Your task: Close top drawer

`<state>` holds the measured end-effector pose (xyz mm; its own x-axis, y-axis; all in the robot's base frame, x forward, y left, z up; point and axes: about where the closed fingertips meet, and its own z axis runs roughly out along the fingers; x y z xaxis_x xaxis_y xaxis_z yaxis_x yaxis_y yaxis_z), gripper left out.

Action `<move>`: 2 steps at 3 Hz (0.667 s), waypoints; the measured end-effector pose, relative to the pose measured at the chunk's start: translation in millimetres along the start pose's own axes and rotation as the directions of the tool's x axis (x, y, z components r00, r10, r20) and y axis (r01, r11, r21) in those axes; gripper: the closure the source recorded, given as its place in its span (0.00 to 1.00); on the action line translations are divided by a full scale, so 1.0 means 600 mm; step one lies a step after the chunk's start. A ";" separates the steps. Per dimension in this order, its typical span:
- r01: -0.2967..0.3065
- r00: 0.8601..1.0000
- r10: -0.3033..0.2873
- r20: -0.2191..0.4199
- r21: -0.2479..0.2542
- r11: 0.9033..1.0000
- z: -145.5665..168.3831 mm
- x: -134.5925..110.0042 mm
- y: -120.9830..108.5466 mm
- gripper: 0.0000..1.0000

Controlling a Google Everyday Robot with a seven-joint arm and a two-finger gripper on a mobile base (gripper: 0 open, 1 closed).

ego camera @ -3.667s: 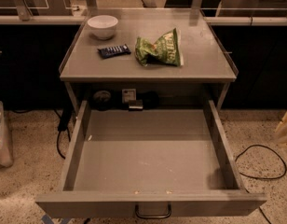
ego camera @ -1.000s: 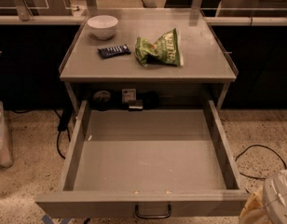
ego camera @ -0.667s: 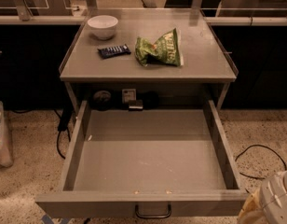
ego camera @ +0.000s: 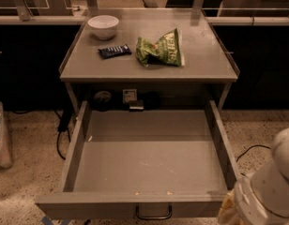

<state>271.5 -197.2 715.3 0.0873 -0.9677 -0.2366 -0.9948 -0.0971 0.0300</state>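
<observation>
The drawer point(ego camera: 149, 158) is seen pulled fully out from under the front edge of the bench point(ego camera: 205, 55), its front panel running left to right, with the pincer point(ego camera: 266, 186), whose state cannot be told, just beside its front right corner.

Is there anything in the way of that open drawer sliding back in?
Nothing visible does. The top drawer holds only a few small things at its back. The gripper sits by its front right corner, with nothing between them.
</observation>
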 end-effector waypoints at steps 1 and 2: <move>0.026 1.000 -0.026 0.002 -0.001 1.000 0.028 -0.010 -0.017 1.00; 0.032 0.999 -0.032 0.008 -0.002 0.999 0.049 -0.015 -0.020 1.00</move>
<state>281.5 -180.6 688.5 0.1190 -0.9621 -0.2453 -0.9913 -0.1290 0.0248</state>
